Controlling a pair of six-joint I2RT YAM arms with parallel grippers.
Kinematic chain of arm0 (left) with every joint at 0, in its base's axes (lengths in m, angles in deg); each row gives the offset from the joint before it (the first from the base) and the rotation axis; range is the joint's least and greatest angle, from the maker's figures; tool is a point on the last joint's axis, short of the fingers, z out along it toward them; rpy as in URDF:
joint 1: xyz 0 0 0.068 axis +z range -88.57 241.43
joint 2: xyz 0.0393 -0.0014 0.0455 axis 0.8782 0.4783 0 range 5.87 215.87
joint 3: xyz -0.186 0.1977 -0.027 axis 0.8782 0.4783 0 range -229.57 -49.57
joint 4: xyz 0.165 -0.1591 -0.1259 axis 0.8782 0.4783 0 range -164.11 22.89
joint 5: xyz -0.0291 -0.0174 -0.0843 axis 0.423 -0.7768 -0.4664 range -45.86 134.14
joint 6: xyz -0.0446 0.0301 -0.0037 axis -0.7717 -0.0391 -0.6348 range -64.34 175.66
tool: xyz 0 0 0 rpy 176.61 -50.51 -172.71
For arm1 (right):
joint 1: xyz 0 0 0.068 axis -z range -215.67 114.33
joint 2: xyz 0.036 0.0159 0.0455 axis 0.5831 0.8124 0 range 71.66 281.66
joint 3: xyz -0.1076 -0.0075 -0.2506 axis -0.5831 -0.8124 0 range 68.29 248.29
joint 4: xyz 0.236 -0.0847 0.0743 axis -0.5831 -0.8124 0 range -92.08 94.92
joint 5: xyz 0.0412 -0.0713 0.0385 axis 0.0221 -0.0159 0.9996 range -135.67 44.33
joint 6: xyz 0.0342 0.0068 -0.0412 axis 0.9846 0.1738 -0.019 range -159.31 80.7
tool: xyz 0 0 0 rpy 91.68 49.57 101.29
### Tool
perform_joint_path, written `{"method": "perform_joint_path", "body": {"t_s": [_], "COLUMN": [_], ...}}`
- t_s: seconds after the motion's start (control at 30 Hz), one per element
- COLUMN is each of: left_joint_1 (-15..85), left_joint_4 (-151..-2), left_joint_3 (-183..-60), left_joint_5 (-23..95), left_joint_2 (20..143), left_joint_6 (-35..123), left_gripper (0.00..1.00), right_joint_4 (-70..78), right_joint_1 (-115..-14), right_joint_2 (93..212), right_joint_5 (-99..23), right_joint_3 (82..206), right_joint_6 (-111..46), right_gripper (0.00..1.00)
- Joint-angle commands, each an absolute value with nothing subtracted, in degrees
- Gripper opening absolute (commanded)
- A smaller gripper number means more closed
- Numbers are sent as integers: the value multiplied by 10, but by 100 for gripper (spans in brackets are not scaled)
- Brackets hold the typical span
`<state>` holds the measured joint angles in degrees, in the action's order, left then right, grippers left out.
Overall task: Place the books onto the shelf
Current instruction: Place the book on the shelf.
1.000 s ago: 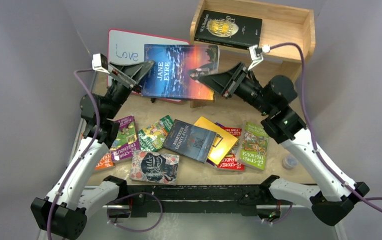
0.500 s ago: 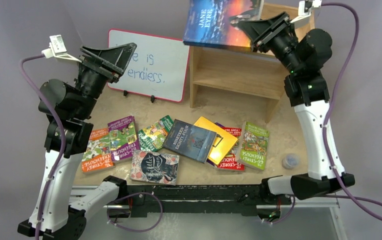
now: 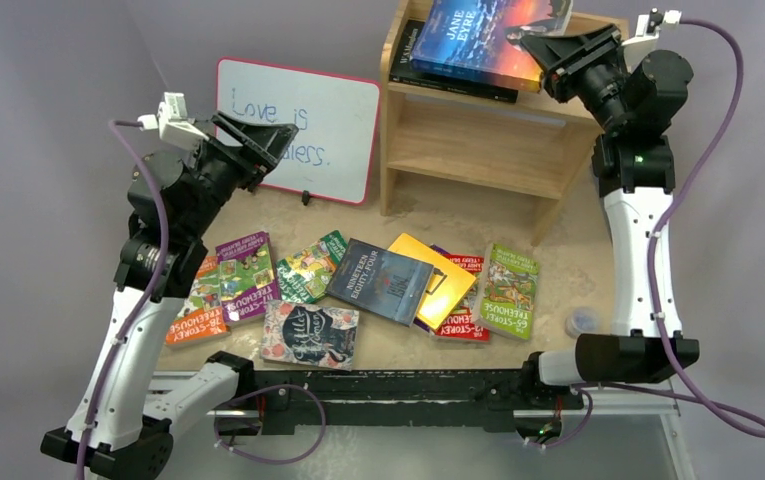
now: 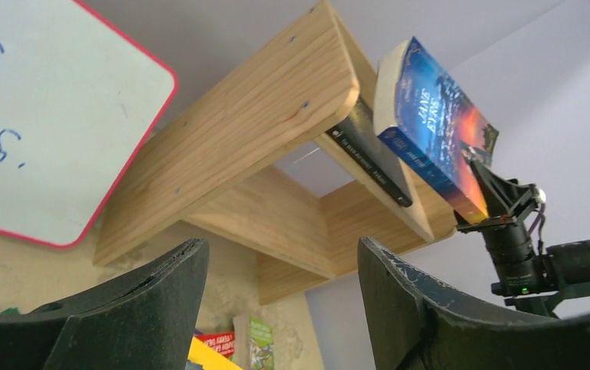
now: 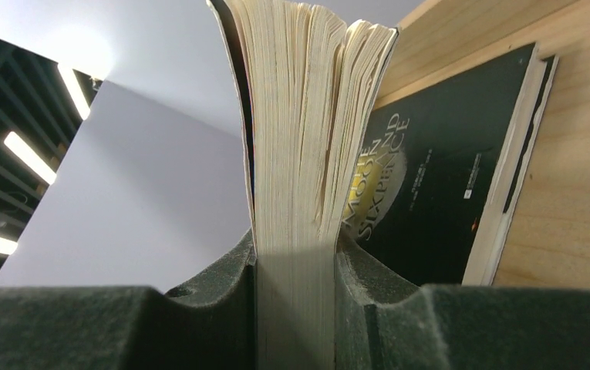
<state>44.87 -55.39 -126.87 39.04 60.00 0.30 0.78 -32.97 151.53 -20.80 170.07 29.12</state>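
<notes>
Right gripper (image 3: 548,48) clamps Jane Eyre (image 3: 486,38) above the black book (image 3: 410,62) on the shelf (image 3: 478,140); left gripper (image 3: 276,140) gapes empty before the whiteboard (image 3: 343,150).

We see two arms with white link shells and black joints, each trailing a purple cable. Their black fingers (image 4: 423,308) look scuffed, and small white camera mounts sit on the wrists.

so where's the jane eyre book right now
In the top view, the Jane Eyre book is at upper right, clamped in the right fingers over the shelf's top tier, above a black book.
</notes>
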Motion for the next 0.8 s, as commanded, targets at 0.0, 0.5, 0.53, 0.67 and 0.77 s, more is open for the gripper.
{"method": "perform_joint_path", "body": {"t_s": [0.0, 0.5, 0.53, 0.67, 0.77], "left_joint_1": [450, 450, 450, 450, 450], "left_joint_4": [-563, -546, -541, -518, -515], "left_joint_3": [-1242, -1153, -1151, -1144, -1135], "left_joint_5": [381, 375, 377, 389, 387], "left_joint_2": [587, 578, 578, 580, 581], "left_joint_6": [12, 10, 12, 24, 25], "left_gripper": [69, 68, 68, 67, 67], "right_joint_4": [86, 21, 19, 12, 7], "right_joint_1": [-331, -332, -332, -333, -337], "right_joint_2": [1502, 1570, 1571, 1574, 1578], "right_joint_5": [-181, -171, -168, -151, -152], "right_joint_3": [1756, 1810, 1811, 1813, 1811], "right_joint_6": [336, 330, 331, 332, 332], "right_gripper": [0, 12, 14, 18, 22]}}
